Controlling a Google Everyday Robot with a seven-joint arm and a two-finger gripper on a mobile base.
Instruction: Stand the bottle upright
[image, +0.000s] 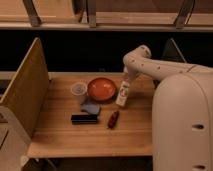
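Bottle: near upright, slight tilt, base off table, just beside red bowl.
Gripper: at bottle's top; grip state can't tell.
On table: clear cup, blue pad, black bar, dark red obj..

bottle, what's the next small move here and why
Probably ease the bottle the last bit to vertical and set its base flat on the table. It is almost upright beside the red bowl, leaning slightly, with the gripper at its top, so it does not look settled on its own yet.
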